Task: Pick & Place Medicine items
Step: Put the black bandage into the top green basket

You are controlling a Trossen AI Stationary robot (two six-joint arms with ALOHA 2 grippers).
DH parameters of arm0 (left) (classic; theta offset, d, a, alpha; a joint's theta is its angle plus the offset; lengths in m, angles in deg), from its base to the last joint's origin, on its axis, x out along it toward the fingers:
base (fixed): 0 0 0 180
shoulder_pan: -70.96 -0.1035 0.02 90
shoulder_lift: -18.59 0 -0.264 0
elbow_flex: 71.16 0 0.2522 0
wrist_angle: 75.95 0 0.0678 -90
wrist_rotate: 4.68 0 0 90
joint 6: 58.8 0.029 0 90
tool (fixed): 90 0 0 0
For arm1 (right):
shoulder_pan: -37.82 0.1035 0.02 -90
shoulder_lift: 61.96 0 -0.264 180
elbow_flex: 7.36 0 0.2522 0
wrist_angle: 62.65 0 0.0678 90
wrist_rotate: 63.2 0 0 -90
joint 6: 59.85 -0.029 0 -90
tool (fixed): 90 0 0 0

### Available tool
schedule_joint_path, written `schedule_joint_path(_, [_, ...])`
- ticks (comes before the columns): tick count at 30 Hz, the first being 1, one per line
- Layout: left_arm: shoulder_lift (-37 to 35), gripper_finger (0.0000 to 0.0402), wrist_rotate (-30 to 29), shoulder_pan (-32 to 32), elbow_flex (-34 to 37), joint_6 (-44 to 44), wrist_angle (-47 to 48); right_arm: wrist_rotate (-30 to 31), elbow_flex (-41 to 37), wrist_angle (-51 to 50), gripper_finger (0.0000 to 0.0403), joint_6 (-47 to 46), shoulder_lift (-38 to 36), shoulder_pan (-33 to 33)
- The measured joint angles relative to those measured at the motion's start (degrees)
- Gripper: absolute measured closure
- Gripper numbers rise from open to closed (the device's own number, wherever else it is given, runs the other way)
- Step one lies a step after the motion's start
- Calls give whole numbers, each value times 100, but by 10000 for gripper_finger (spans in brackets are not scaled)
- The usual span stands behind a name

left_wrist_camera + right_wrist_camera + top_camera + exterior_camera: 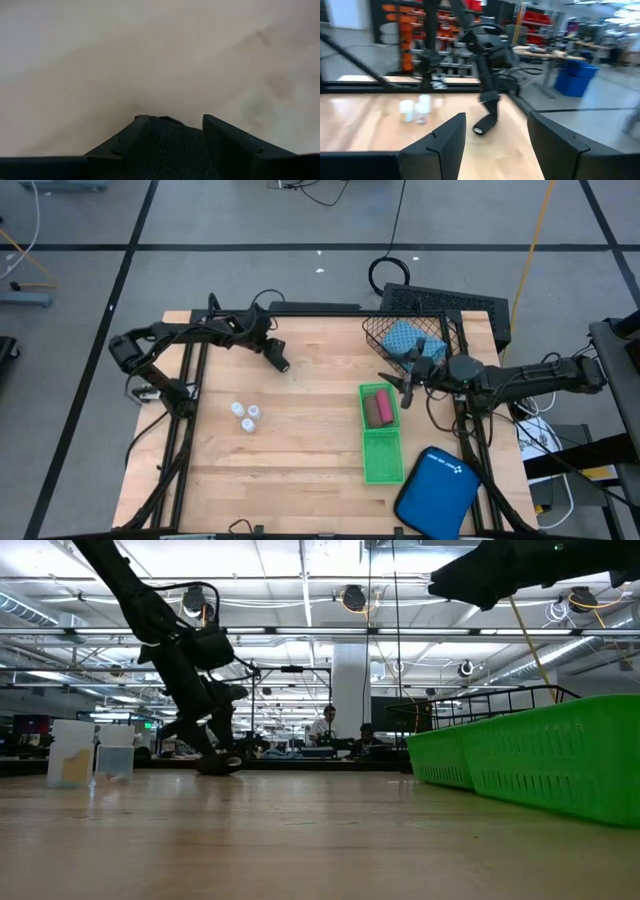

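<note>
No legible writing; the blue case (436,492) at the table's near right corner bears small white marks only.

Black roll (279,361) — clamped in the left gripper (277,359), tip down against the wooden table (300,440) near its far edge, left arm stretched low along that edge.

Brown roll (381,408) and pink roll (370,406) — side by side lengthwise in the green tray's (383,463) far end.

White bottles (244,415) — three, clustered upright, left of centre.

Teal pouch (403,337) — in the black wire basket (443,315).

Right gripper (407,387) — fingers apart, holding nothing, just beside the tray's far right corner.
</note>
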Motion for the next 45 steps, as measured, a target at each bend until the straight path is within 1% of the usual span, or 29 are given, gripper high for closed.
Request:
schedule_joint_path(3, [-52,206,746,113,6,-81,91,-342,0,-90,202,-219,0,2])
schedule_joint_path(8, [-274,206,1745,508,23,233,-157,-736,0,-397,202,-657,2,11])
schedule_joint_path(12, [-550,206,2773,714,4,657,-168,-859,2,-537,202,-908,5,11])
schedule_joint_path(13, [-649,206,2975,757,11,653,-71,-876,1,-546,202,-955,22,11])
schedule_joint_path(14, [-755,206,3010,805,13,582,-4,-876,1,-555,202,-1000,32,11])
schedule_joint_path(15, [-880,206,2962,850,8,454,60,-878,0,-567,202,-1026,39,11])
schedule_joint_path(18, [-1125,206,2449,1150,7,299,410,-874,-77,-468,202,-1058,66,11])
schedule_joint_path(20, [-1228,206,2216,1529,7,711,637,-867,-172,-416,202,-1030,70,11])
schedule_joint_path(22, [-1236,206,1973,1988,7,1160,816,-863,-290,-122,202,-996,69,11])
schedule_joint_path(24, [-1214,206,1407,2410,7,1487,1048,-869,-423,278,202,-885,67,11])
schedule_joint_path(27, [-1175,206,339,2961,7,1766,1448,-871,-568,696,202,-708,68,11])
schedule_joint_path(29, [-1176,206,-343,3205,12,1785,1676,-871,-624,845,202,-672,66,11])
schedule_joint_path(31, [-1178,206,-940,3355,13,1649,1615,-871,-633,821,202,-601,66,11])
schedule_joint_path(32, [-1178,206,-1138,3400,13,1565,1556,-871,-636,822,202,-555,66,11])
schedule_joint_path(34, [-1139,206,-1251,3418,11,1392,1399,-871,-636,828,202,-511,66,11])
schedule_joint_path(37, [-1044,206,-995,3326,8,1088,1268,-871,-636,863,202,-498,66,11])
schedule_joint_path(39, [-940,206,-894,3277,7,962,1286,-871,-636,913,202,-498,63,11])
schedule_joint_path(45, [-414,206,-881,3100,9,568,1450,-874,-638,1047,202,-503,66,11])
